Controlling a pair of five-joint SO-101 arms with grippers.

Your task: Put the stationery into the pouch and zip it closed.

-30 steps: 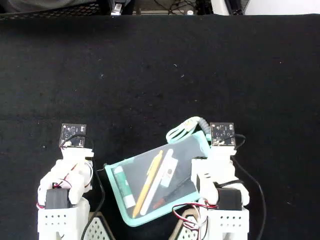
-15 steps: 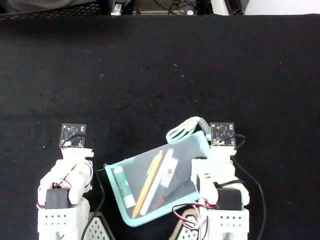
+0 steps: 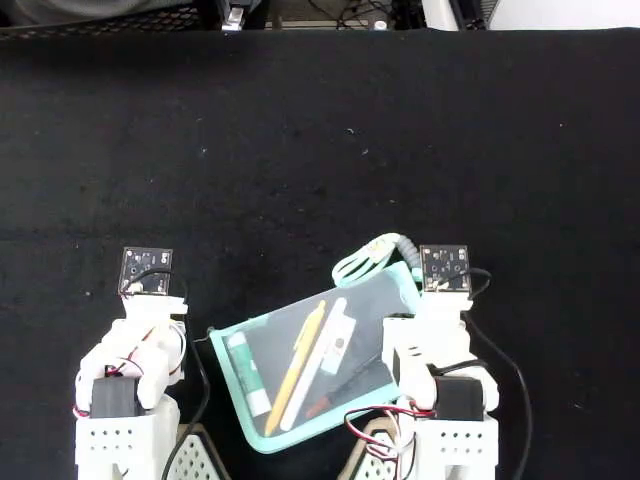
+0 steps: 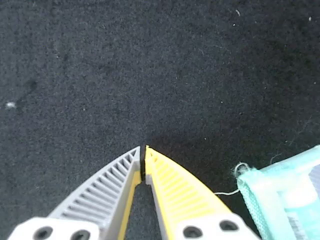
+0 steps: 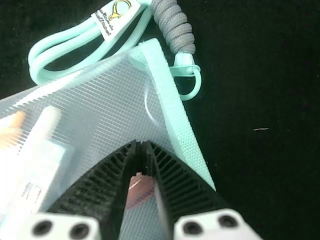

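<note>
Both pinched shut and empty: my left gripper (image 4: 142, 148) beside the stationery-filled mesh pouch (image 3: 380, 300), my right gripper (image 5: 142, 145) over its corner near the zipper pull (image 5: 187, 75); lifting carelessly, I could snag the lanyard (image 5: 75, 42).

No legible txt; tiny print on strap tag (image 5: 107, 19) unreadable.

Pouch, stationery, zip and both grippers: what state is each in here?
pouch: lying flat on the table, filled.
yellow pencil: inside the pouch.
white pen: inside the pouch.
green stick: inside the pouch.
dark red-tipped pen: inside the pouch.
zip slider: at the pouch corner by the strap; no open gap visible.
left gripper: shut, empty, over bare table.
right gripper: shut, tips over the pouch mesh.
</note>
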